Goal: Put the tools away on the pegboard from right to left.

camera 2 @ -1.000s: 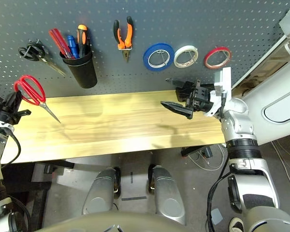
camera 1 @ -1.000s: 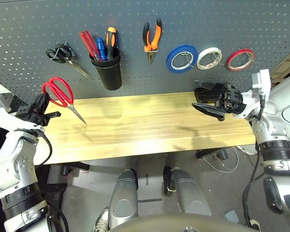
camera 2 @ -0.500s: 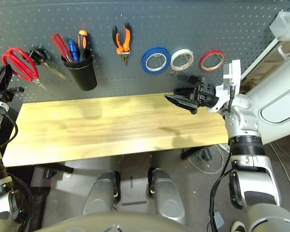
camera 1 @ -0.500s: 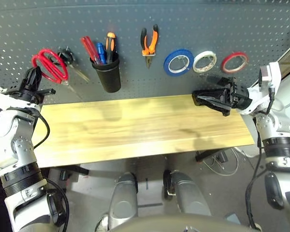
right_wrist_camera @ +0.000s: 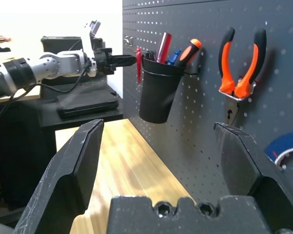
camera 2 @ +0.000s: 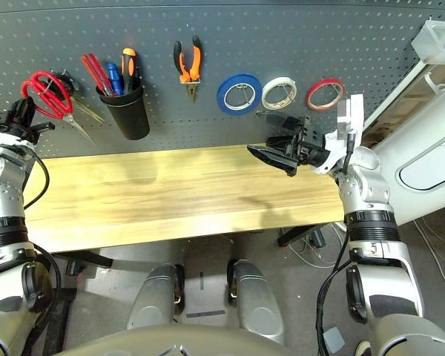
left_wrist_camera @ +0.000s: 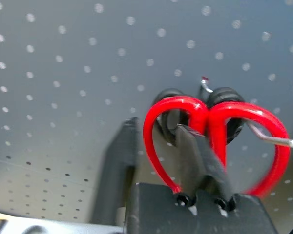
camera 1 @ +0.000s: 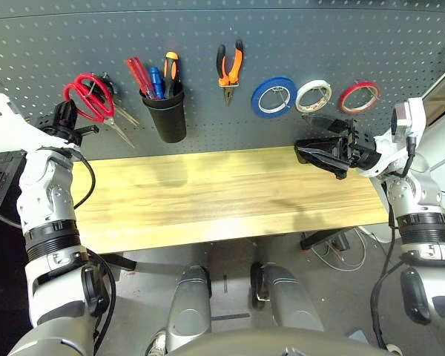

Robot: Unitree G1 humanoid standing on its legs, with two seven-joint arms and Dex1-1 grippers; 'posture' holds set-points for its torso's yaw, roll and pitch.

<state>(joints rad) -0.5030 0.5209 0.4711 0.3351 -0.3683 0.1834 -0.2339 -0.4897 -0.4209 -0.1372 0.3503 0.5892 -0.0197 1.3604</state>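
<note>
The left gripper (camera 1: 68,122) is up at the far left of the pegboard (camera 1: 297,37), opening around a loop of the red-handled scissors (camera 1: 91,102). Their loops lie right over the black-handled scissors (camera 2: 68,83) already hanging there. In the left wrist view one finger passes through a red loop (left_wrist_camera: 173,134), and a metal hook (left_wrist_camera: 271,139) juts out beside the handles; whether the loops actually sit on a hook I cannot tell.

Along the board to the right come the black cup (camera 1: 167,113) with the red-handled screwdriver (camera 1: 139,74) and other handles packed in, then the orange-and-black pliers (camera 1: 231,68), the blue tape roll (camera 1: 274,95), the white tape roll (camera 1: 314,95) and the thin red tape ring (camera 1: 358,95), all hung close in a row.

The wooden table (camera 1: 222,193) lies bare from end to end. The right gripper (camera 1: 319,144) hangs over its right end, just off the board below the tapes, fingers spread wide apart and holding nothing.

The scissor blades (camera 1: 122,127) slant down toward the cup, partly in front of the black pair.
</note>
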